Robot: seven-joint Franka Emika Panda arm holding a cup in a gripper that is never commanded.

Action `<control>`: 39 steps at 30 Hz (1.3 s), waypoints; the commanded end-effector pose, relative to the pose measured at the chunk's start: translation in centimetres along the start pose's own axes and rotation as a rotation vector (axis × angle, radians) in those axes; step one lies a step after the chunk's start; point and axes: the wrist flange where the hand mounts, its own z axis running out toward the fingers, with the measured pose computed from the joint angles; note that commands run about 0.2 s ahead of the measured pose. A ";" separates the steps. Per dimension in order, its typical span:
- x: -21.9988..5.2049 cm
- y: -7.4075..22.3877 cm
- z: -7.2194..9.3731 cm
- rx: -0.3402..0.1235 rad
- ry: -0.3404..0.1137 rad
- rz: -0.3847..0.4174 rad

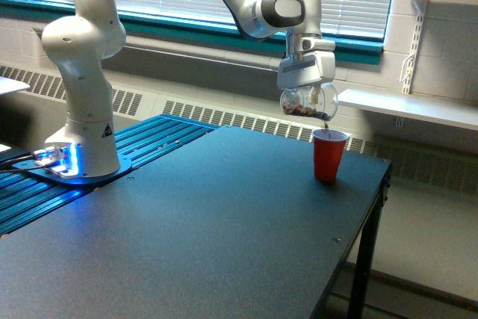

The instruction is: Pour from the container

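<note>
Clear cup (308, 102) clamped in gripper (307, 89), tilted above one red cup (328, 155)

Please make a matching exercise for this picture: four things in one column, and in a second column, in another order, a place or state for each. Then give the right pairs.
Things:
1. clear plastic cup with brown crumbly bits
2. opaque red plastic cup
3. white robot base with blue light
4. white wall shelf

Places or states:
A. standing upright on the dark table
B. at the exterior view's right, beyond the table
C. tipped on its side in the end effector
D. at the exterior view's left, on blue rails

Pairs: 1-C, 2-A, 3-D, 4-B
</note>
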 end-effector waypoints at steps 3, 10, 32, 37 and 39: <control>0.1 -0.2 -0.7 -0.022 -0.010 -0.045; 0.0 -0.1 -1.0 -0.036 -0.030 -0.065; 0.1 0.0 -1.8 -0.048 -0.063 -0.113; 0.1 0.0 -1.9 -0.049 -0.071 -0.122; 0.1 0.1 -2.0 -0.052 -0.073 -0.125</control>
